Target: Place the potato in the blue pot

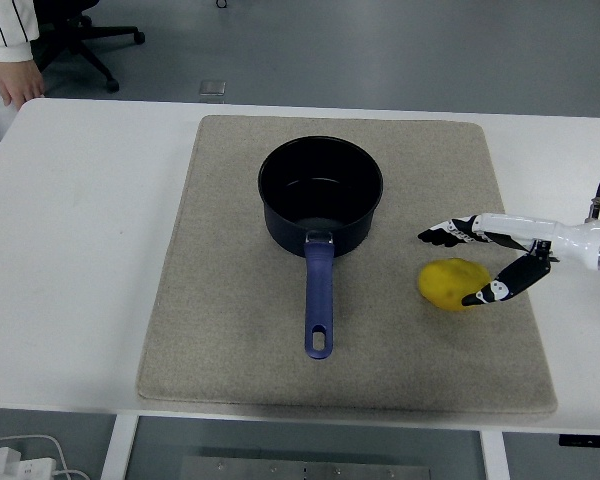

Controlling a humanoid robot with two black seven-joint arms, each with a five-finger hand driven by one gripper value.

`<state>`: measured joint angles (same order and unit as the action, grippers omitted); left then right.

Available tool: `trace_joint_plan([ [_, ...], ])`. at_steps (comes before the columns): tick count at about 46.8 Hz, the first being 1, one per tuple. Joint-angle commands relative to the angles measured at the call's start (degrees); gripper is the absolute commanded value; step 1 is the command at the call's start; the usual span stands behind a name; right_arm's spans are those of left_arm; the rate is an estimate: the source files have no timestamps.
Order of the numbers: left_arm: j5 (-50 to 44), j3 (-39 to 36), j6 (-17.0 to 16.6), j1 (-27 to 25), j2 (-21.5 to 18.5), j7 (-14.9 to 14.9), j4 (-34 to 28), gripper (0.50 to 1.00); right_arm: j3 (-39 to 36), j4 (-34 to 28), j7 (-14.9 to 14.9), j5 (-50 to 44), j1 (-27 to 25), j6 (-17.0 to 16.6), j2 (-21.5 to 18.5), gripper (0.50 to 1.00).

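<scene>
Right robot hand (462,264) is straddling the potato (455,285) with fingers spread (no grip yet), blue pot (320,200) sitting empty.

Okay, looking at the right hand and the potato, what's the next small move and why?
Probably close the fingers. The right hand is open and straddles the potato, with fingers past its far side and the thumb at its near right edge. The potato lies on the mat, outside the blue pot.
</scene>
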<state>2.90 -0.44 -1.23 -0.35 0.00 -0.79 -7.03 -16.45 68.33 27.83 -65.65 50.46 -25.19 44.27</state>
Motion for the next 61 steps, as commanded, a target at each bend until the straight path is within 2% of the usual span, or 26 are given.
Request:
trace_joint_plan([
  [1, 0.0, 0.0, 0.0, 0.0, 0.0, 0.0, 0.0, 0.996, -0.1, 0.0, 0.6, -0.3, 0.0, 0.7, 0.1, 0.932],
  [11, 0.0, 0.0, 0.0, 0.0, 0.0, 0.0, 0.0, 0.996, 0.8, 0.0, 2.0, -0.1, -0.4, 6.0, 0.2, 0.932],
  [24, 0.0, 0.0, 0.0, 0.0, 0.0, 0.0, 0.0, 0.996, 4.0, 0.1, 7.2, 0.3, -0.4, 6.3, 2.7, 0.932],
  [32, 0.0, 0.0, 0.0, 0.0, 0.0, 0.0, 0.0, 0.996, 4.1, 0.1, 7.2, 0.3, -1.0, 7.6, 2.3, 0.932],
  [47, 0.0, 0.0, 0.0, 0.0, 0.0, 0.0, 0.0, 0.996, 5.5, 0.4, 7.2, -0.3, -2.6, 14.2, 1.6, 0.932],
  [61, 0.0, 0.0, 0.0, 0.0, 0.0, 0.0, 0.0, 0.996, 5.8, 0.3, 7.2, -1.2, -3.0, 15.7, 1.5, 0.932],
])
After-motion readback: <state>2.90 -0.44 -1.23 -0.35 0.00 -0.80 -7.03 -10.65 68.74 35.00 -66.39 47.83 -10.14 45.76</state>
